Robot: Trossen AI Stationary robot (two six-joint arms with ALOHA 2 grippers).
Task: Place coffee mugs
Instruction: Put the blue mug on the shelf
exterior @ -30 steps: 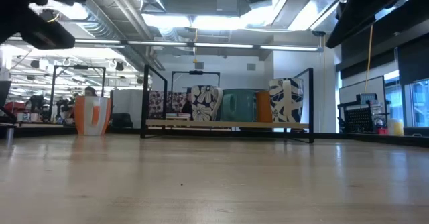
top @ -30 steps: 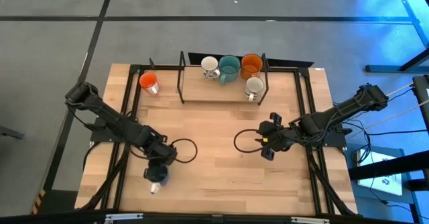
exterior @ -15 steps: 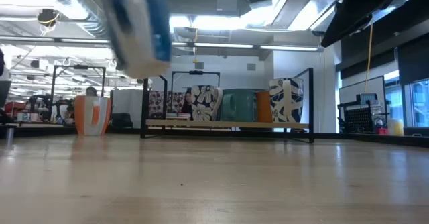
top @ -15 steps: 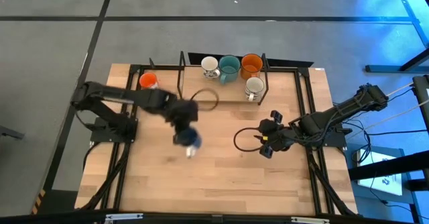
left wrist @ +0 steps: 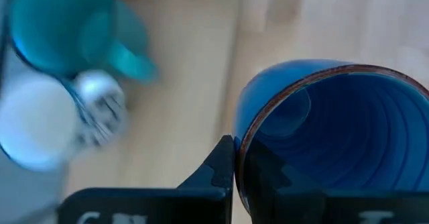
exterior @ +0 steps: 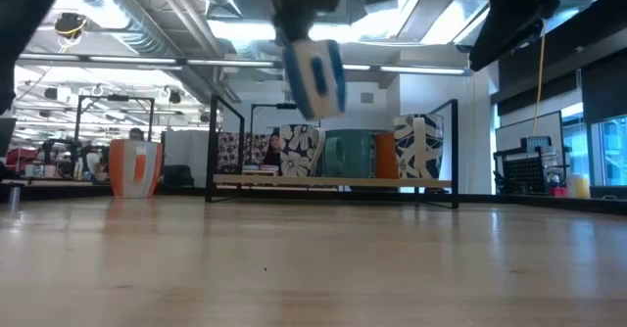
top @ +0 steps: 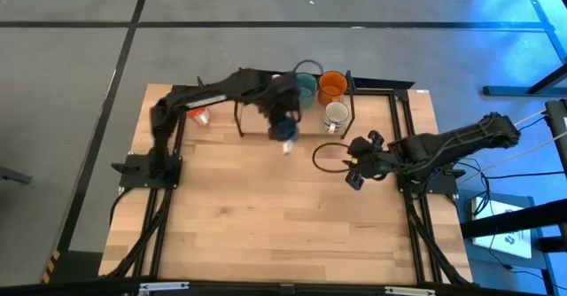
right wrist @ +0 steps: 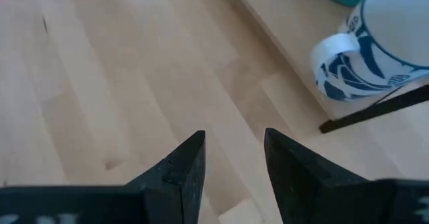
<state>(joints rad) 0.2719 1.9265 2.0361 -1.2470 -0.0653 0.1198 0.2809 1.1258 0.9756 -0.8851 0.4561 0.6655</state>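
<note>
My left gripper (top: 282, 123) is shut on the blue mug (top: 284, 135) and holds it in the air at the near edge of the low rack (top: 296, 129); in the low view the blue mug (exterior: 315, 77) hangs high above the table. On the rack stand a teal mug (top: 306, 89), an orange mug (top: 332, 85) and a white patterned mug (top: 336, 115). Another white mug (left wrist: 33, 127) shows beside the teal mug (left wrist: 60, 29). An orange-red mug (top: 198, 116) stands on the table left of the rack. My right gripper (top: 355, 168) is open, right of centre. My left gripper (left wrist: 238, 160) holds the blue mug by its rim wall (left wrist: 242, 133). One finger (left wrist: 218, 174) is outside the wall and the other is inside the hollow. The mug is lifted clear of the table and rack and sits tilted in the hold.
The rack has thin black upright posts (top: 239, 101) at its corners. A black frame (top: 400, 128) runs along the table's sides. Bare wood (top: 283, 225) fills the near half of the table. My right gripper (right wrist: 234, 160) looks toward the patterned mug (right wrist: 375, 43).
My left gripper has carried the blue mug from the table's near left, up and toward the far edge and right, over to the rack. The mug has stayed in its hold, clear of the table. My right gripper has shifted a little toward the far edge.
</note>
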